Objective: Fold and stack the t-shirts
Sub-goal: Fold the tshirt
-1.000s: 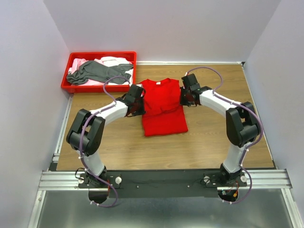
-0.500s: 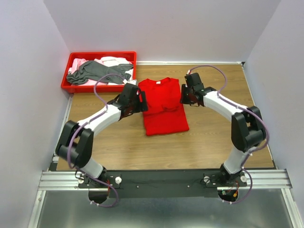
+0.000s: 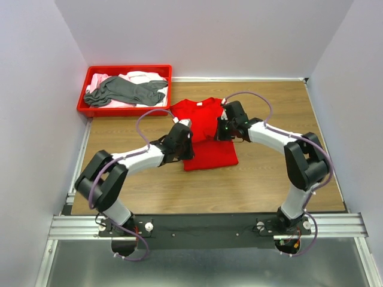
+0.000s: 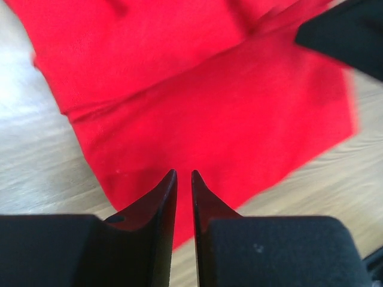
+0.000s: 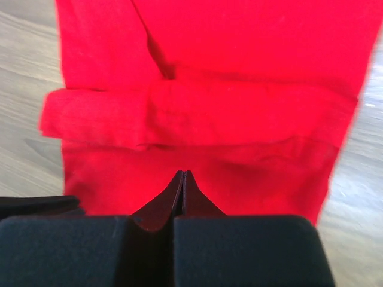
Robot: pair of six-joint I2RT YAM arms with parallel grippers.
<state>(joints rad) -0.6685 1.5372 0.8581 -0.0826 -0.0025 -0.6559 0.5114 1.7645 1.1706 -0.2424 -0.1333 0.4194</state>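
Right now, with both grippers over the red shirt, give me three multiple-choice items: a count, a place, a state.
1. T-shirts lying on the wooden table: A none; B one; C three.
2. The dark grey cloth t-shirt lies: A in the rigid red plastic tray; B on the table; C over an arm.
3. The right gripper has its jaws: A wide open; B shut; C out of view.
Key: 1 B, only the bright red cloth t-shirt lies there; 2 A, it sits on pale pink cloth inside the tray; 3 B, the right wrist view shows the tips pressed together.
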